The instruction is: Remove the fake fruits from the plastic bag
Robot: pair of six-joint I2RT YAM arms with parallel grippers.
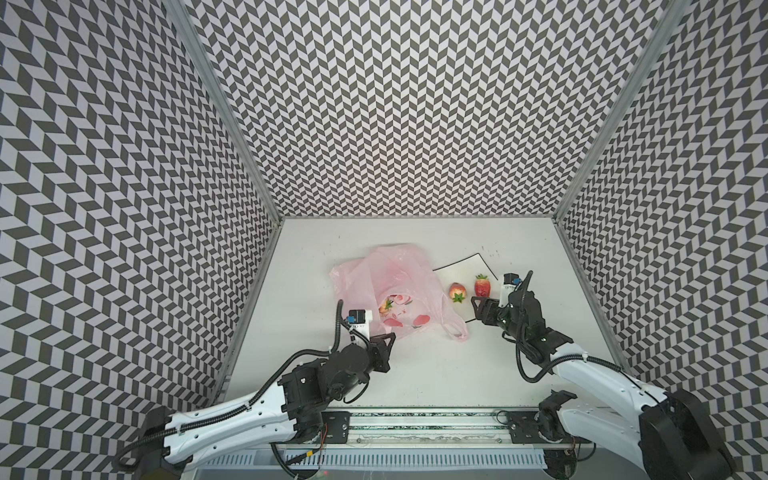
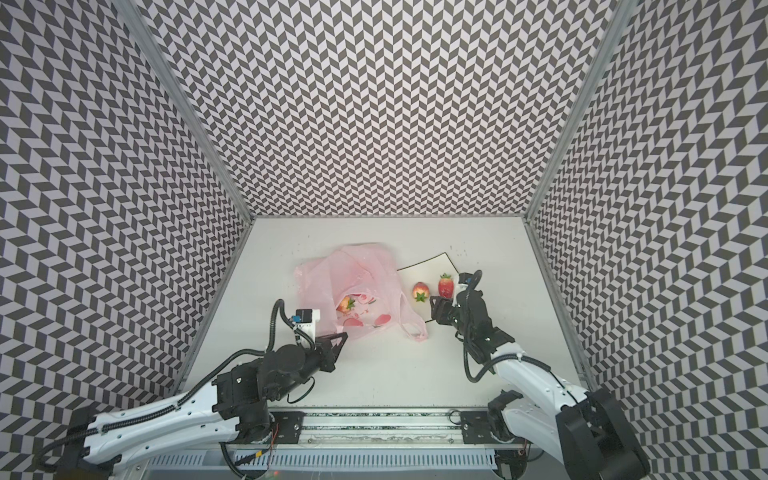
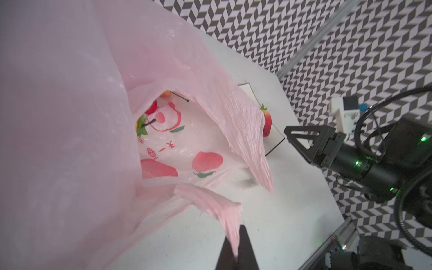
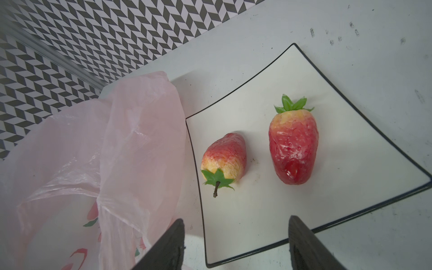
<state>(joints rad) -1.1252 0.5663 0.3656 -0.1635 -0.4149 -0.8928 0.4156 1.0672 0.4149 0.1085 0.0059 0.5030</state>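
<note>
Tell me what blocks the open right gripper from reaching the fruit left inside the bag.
The plastic bag itself: its pink film and loop handle lie between the right gripper and the strawberry inside. The left gripper pinches the other handle, holding the mouth open.

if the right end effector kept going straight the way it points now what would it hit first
Most likely the white plate, which lies right under and ahead of the open right end effector. Beyond that, the two strawberries, the paler one and the redder one, flank its line; depth is unclear.
</note>
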